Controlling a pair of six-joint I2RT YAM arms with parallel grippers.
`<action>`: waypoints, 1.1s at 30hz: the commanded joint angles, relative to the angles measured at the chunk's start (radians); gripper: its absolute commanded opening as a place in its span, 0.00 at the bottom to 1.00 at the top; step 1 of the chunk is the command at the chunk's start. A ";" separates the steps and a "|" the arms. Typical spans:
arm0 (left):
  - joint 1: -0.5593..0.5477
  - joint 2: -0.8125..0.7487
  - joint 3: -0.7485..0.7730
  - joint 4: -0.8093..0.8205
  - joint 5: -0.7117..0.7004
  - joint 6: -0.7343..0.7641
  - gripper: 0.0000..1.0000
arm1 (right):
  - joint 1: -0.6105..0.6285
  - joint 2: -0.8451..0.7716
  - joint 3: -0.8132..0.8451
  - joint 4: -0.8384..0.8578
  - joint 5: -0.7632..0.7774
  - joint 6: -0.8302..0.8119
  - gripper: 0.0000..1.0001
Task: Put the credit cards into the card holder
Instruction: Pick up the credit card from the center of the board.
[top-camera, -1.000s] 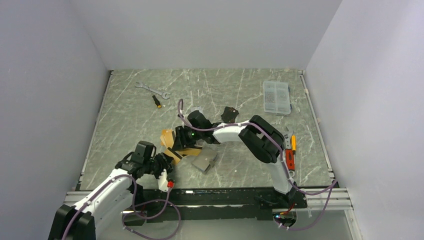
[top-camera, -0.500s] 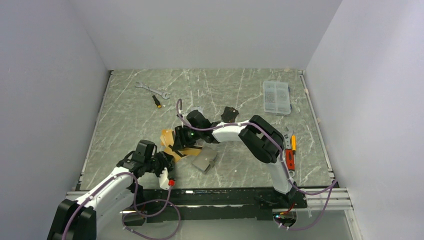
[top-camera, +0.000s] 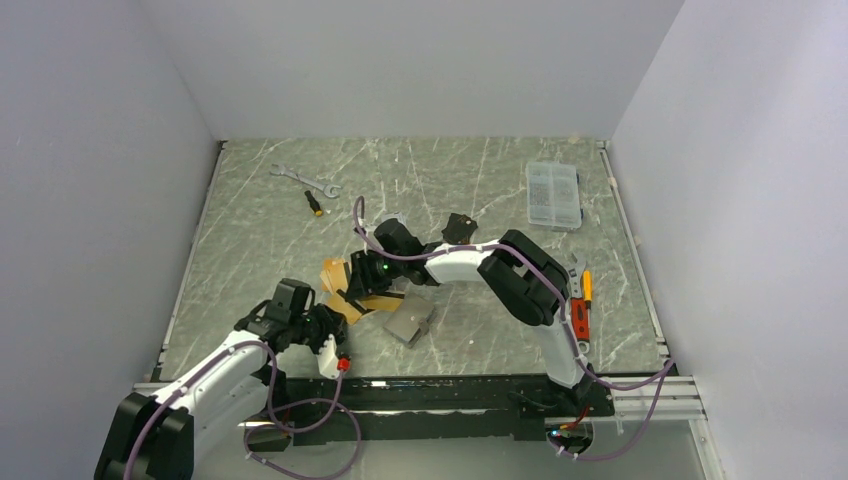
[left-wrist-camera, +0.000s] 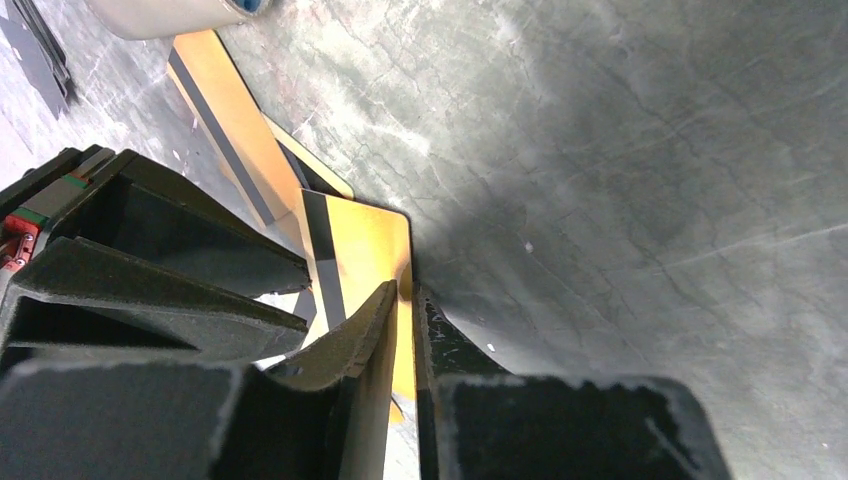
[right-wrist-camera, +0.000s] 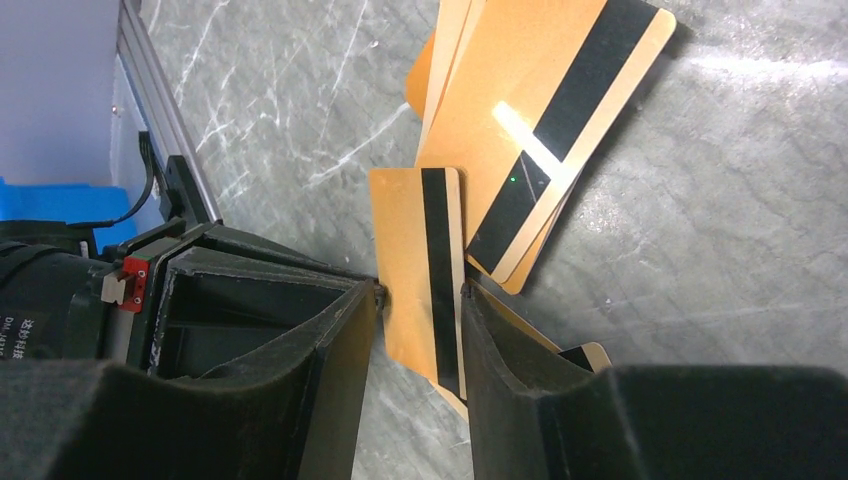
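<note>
Several gold-orange credit cards (top-camera: 343, 290) with black stripes lie fanned on the table left of centre. My right gripper (right-wrist-camera: 420, 300) stands over one gold card (right-wrist-camera: 415, 240), its two fingers against the card's long edges. My left gripper (left-wrist-camera: 402, 305) is almost closed at that same card's (left-wrist-camera: 360, 245) edge, and gold shows in the thin slit between its jaws. In the top view the two grippers meet at the cards, the left (top-camera: 333, 325) from below and the right (top-camera: 352, 283) from above. The grey card holder (top-camera: 410, 322) lies closed just right of them.
A black folded pouch (top-camera: 458, 228) lies behind the right arm. A clear compartment box (top-camera: 553, 195) is at the back right. A wrench (top-camera: 305, 180) and a small screwdriver (top-camera: 315, 203) are at the back left. Red and orange tools (top-camera: 581, 305) lie at the right edge.
The left arm has shifted very slightly. The right arm and the cards look the same.
</note>
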 joint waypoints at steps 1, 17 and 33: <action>-0.004 0.031 0.018 -0.080 -0.020 -0.028 0.17 | 0.007 0.005 -0.011 0.055 -0.038 0.012 0.39; -0.019 0.053 0.038 -0.101 -0.035 -0.054 0.09 | 0.002 0.001 -0.069 0.104 -0.071 0.053 0.33; -0.025 0.076 0.053 -0.097 -0.045 -0.076 0.02 | 0.001 -0.008 -0.098 0.263 -0.183 0.145 0.21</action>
